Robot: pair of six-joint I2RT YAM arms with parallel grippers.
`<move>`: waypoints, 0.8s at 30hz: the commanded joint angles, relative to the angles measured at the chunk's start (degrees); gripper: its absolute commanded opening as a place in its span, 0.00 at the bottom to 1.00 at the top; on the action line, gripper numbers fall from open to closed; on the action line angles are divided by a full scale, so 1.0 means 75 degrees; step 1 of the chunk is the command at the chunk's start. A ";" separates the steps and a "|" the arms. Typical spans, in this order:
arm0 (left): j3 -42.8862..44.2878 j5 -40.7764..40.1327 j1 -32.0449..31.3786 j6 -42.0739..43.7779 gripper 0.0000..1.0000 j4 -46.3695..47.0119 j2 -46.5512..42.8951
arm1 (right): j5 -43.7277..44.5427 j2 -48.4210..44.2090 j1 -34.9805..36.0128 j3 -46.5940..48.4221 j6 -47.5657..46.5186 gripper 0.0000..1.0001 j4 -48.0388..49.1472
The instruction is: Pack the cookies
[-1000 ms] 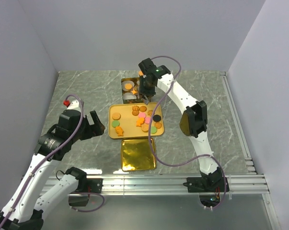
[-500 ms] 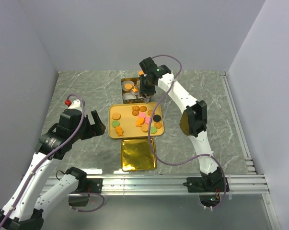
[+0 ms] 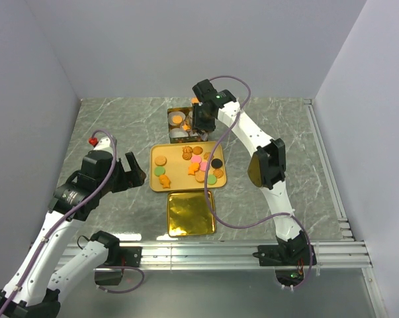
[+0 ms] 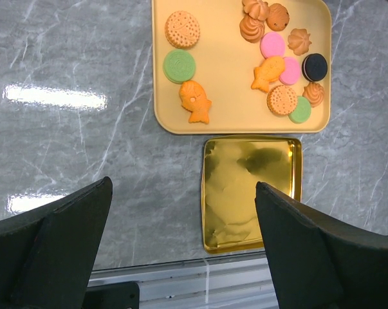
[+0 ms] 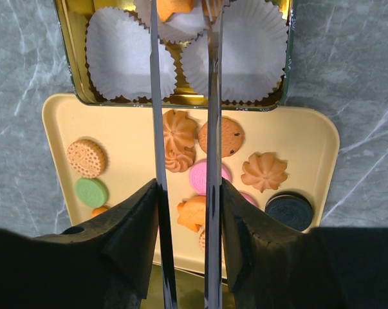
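From above, the right gripper (image 3: 200,132) hangs over a gold tin (image 3: 171,114). Left wrist: the left gripper (image 4: 182,185) is spread wide, with cookies (image 4: 269,72) lying on a yellow tray (image 4: 226,96). Right wrist: fingers (image 5: 134,232) narrowly parted above paper cups (image 5: 120,55); whether they pinch anything cannot be told.

**Grey marble-patterned table (image 3: 272,132), top view.** An aluminium rail (image 3: 239,255) runs along its near edge. 3 items rest directly on the surface, in 1 row from far to near. (1) An open gold tin (image 3: 171,111) is farthest from the rail. (2) A yellow tray (image 3: 175,169) lies against or just beside the tin's near side; contact cannot be told. (3) A flat gold lid (image 3: 191,213) lies just beside the tray's near edge, towards the rail.
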 commanded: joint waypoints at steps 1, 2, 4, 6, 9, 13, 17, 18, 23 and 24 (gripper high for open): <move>0.0049 0.0109 0.0030 0.0124 0.99 0.0238 -0.0036 | 0.0112 -0.0181 -0.0061 0.0341 -0.0075 0.48 0.0220; 0.0037 0.0085 0.0030 0.0124 0.99 0.0226 -0.0036 | 0.0112 -0.0216 -0.0049 0.0341 -0.0063 0.49 0.0220; 0.0037 0.0085 0.0030 0.0124 0.99 0.0237 -0.0048 | 0.0112 -0.0240 -0.0049 0.0353 -0.0063 0.49 0.0208; 0.0060 0.0062 0.0030 0.0112 0.99 0.0237 -0.0071 | 0.0112 -0.0287 -0.0038 0.0365 -0.0063 0.50 0.0196; 0.0049 0.0050 0.0030 0.0112 0.99 0.0214 -0.0130 | 0.0112 -0.0403 -0.0038 0.0330 -0.0052 0.50 0.0173; 0.0072 0.0027 0.0030 0.0101 0.99 0.0214 -0.0189 | 0.0323 -0.0615 -0.0014 0.0353 -0.0028 0.50 0.0185; 0.0072 -0.0032 0.0030 0.0077 1.00 0.0202 -0.0259 | 0.0300 -0.0884 0.0009 0.0376 -0.0005 0.50 0.0126; 0.0072 -0.0044 0.0030 0.0066 0.99 0.0191 -0.0271 | 0.0300 -0.0931 0.0021 0.0365 -0.0005 0.49 0.0126; 0.0084 -0.0067 0.0030 0.0054 0.99 0.0179 -0.0446 | 0.0264 -0.1317 0.0173 0.0271 -0.0039 0.49 -0.0038; 0.0084 -0.0079 0.0041 0.0054 0.99 0.0179 -0.0470 | 0.0276 -0.1388 0.0208 0.0190 -0.0051 0.49 -0.0050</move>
